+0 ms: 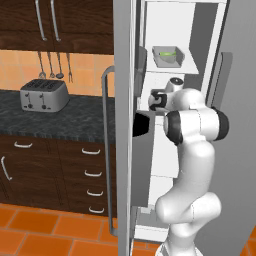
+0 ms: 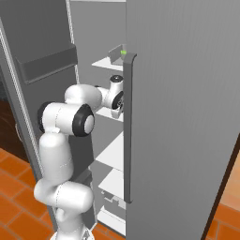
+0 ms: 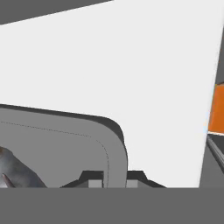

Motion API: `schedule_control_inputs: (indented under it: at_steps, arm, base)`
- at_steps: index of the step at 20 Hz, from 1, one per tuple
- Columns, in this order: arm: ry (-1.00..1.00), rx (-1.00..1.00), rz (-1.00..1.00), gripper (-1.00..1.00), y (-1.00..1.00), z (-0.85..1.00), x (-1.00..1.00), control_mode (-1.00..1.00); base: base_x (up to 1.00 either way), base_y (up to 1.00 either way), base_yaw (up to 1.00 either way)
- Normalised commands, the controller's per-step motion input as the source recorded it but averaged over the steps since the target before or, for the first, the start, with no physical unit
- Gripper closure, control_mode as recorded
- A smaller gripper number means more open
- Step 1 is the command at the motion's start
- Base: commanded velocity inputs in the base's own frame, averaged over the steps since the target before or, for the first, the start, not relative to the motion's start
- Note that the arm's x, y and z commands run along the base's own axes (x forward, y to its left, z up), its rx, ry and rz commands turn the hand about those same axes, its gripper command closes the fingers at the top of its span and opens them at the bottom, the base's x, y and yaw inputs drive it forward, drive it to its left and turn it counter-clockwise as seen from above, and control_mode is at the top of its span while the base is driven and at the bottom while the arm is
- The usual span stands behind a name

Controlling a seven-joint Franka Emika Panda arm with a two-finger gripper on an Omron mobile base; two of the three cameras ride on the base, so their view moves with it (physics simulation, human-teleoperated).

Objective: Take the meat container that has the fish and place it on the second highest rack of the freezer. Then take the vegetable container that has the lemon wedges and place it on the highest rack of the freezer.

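end effector [image 3: 114, 179]: clamped on rim of meat container [image 3: 65, 148], inside freezer [image 1: 200, 75] over white shelf | fish [image 3: 15, 170]: in that tray | vegetable container [image 1: 167, 55] with lemon wedges [image 1: 168, 54]: on shelf above arm

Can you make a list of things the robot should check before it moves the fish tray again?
1. Freezer door open: ok.
2. Gripper shut on the meat container rim: ok.
3. Fish inside its tray: ok.
4. Vegetable container with lemon wedges already on the highest rack: ok.
5. Meat container resting flat on the second highest rack: cannot tell.
6. Room beside the tray on the white shelf: ok.
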Motion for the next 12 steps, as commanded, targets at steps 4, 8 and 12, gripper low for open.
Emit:
schedule_control_inputs:
  at_steps: [4,8,12]
  arm:
    - [0.03,0.0,0.0,1.0,-0.06,-0.09,0.09,-1.0]
    - [0.16,0.0,0.0,1.0,-0.01,0.0,0.25,-1.0]
    - [0.2,0.0,0.0,1.0,-0.04,0.0,0.23,-1.0]
  base:
    - [0.0,0.0,0.0]
    - [0.0,0.0,0.0]
    - [0.0,0.0,0.0]
